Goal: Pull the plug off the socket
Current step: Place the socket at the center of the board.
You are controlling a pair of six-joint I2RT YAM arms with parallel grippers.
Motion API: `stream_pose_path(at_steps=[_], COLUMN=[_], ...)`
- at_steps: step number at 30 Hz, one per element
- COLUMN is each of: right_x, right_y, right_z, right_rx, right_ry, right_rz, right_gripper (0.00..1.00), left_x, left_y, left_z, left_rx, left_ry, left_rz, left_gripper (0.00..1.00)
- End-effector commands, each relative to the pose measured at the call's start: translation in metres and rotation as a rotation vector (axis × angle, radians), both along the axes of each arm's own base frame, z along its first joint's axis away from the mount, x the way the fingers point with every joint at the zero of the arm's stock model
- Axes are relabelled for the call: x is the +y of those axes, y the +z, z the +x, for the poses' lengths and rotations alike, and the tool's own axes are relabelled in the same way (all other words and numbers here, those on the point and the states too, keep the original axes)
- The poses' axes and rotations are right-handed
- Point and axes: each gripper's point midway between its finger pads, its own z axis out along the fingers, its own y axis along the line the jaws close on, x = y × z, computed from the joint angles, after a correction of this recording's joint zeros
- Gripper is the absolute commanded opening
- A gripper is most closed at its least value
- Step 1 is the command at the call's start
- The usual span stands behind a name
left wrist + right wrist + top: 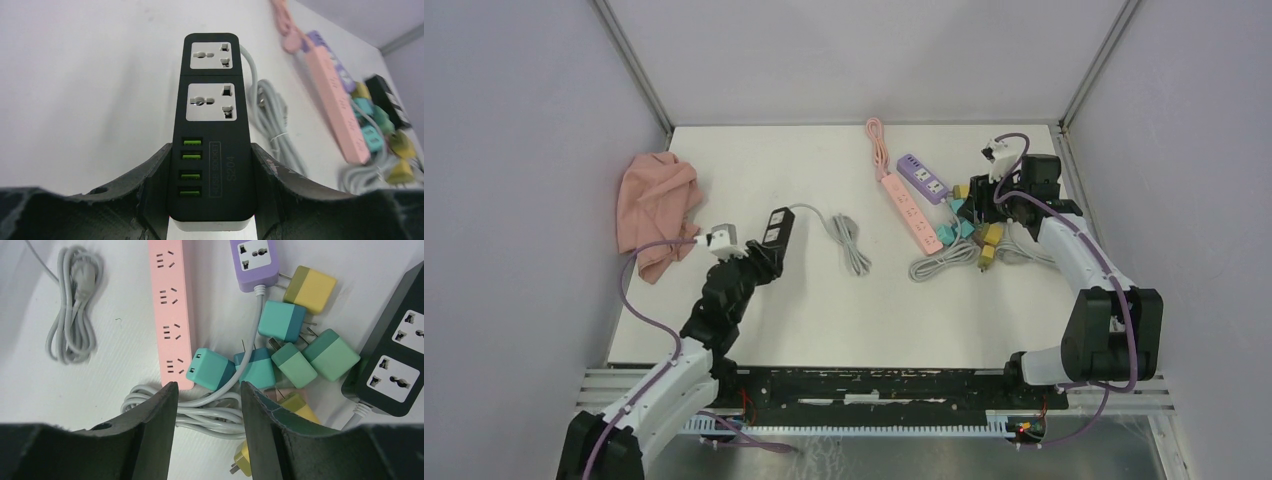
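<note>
One-handed step. Clamped between left gripper [210, 155] fingers: black power strip [227, 175], sockets [210, 102] beyond fingertips empty. Spread apart just short of teal plug [210, 370]: right gripper [208, 390] fingers. Plug touching pink strip [170, 305]; not plugged in. Open left fingers, release black strip.

sides of black socket strip [210, 107] hidden by left hand [211, 150].

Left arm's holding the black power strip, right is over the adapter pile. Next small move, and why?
Likely open the left fingers and release the black power strip. Both its sockets show empty in the left wrist view, so there seems to be no plug to pull. The right fingers hang open over the loose adapters, holding nothing.
</note>
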Motion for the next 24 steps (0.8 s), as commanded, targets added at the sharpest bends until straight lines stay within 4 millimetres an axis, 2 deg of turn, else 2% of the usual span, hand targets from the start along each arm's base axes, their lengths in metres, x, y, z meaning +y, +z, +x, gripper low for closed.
stream_pose_path(at_steps=[1,5,11,16,21,24], right_x=[0.002,0.002,0.002,0.002,0.003,0.003], right_y=[0.022,0.024,0.021,0.021,0.021,0.022], right_z=[0.004,0.004,0.004,0.004,0.003,0.003], right_rx=[-0.069,-0.073,-0.063,-0.064,-0.06,-0.065], right_ry=[0.013,0.013,0.012,0.015,0.019,0.023], right_rz=[0.013,0.013,0.015,0.017,0.017,0.016], right_gripper=[0.55,0.55,0.55,0.55,0.55,0.55], left_x=[0.043,0.078,0.11,0.123,0.119,0.12], left_y=[-0.002,-0.02,-0.058,-0.076,-0.081,-0.077], left_z=[0.026,0.045,0.057,0.055,0.058,0.057], left_rx=[0.052,0.129,0.309,0.431,0.491,0.516], left_ry=[0.243,0.415,0.635,0.734,0.721,0.73], left_rz=[-0.158,-0.199,-0.183,-0.107,-0.085,-0.075], left_gripper=[0.03,0.03,0.06,0.29,0.66,0.81])
